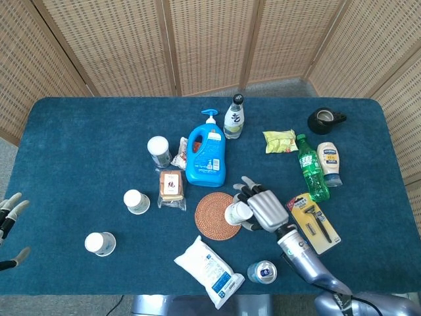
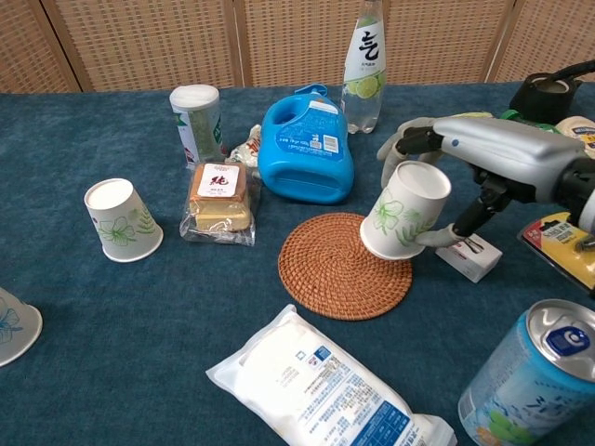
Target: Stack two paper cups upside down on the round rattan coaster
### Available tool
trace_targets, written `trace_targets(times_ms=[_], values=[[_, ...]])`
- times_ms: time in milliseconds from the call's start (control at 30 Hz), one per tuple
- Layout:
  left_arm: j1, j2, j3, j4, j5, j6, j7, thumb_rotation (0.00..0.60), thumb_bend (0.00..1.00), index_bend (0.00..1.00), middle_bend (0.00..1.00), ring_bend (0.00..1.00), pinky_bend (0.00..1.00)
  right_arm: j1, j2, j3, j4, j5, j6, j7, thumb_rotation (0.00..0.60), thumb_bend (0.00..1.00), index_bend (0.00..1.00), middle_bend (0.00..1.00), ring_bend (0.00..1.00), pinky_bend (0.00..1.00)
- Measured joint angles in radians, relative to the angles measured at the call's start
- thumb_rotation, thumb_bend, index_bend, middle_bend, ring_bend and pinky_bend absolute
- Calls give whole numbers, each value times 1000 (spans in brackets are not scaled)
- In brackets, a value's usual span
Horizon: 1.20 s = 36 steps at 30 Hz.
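My right hand [image 1: 262, 210] [image 2: 465, 158] grips an upside-down paper cup with a green flower print [image 2: 403, 212] [image 1: 237, 213], tilted and lifted just over the right edge of the round rattan coaster [image 2: 340, 268] [image 1: 214, 214]. Two more upside-down paper cups stand on the table's left side: one [image 1: 136, 201] [image 2: 121, 220] beside the snack packet, another [image 1: 100, 243] [image 2: 14, 324] nearer the front. At the far left edge of the head view my left hand [image 1: 9, 216] hangs with its fingers spread and nothing in it.
A blue detergent jug [image 2: 307, 150], a clear drink bottle [image 2: 364, 67] and a lidded white cup [image 2: 197, 121] stand behind the coaster. A wrapped cake [image 2: 220, 202] lies to its left, a white pouch [image 2: 325, 383] in front, a small box [image 2: 470, 253] and a can [image 2: 534, 376] to its right.
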Motion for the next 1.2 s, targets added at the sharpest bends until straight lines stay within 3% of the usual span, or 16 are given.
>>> trace_targets(times_ms=[467, 867, 1200], values=[[-2, 1, -2, 6, -7, -2, -7, 600, 316, 0, 0, 0, 0, 49, -156, 18, 130, 3, 1, -82, 600, 230, 380, 202, 0, 249], [-7, -1, -2, 8, -11, -13, -10, 600, 315, 0, 0, 0, 0, 57, -185, 13, 142, 29, -7, -142, 600, 226, 373, 196, 0, 249], [-7, 1, -2, 10, -9, -11, -15, 600, 317, 0, 0, 0, 0, 59, -181, 8, 124, 43, -14, -167, 600, 253, 173, 155, 0, 249]])
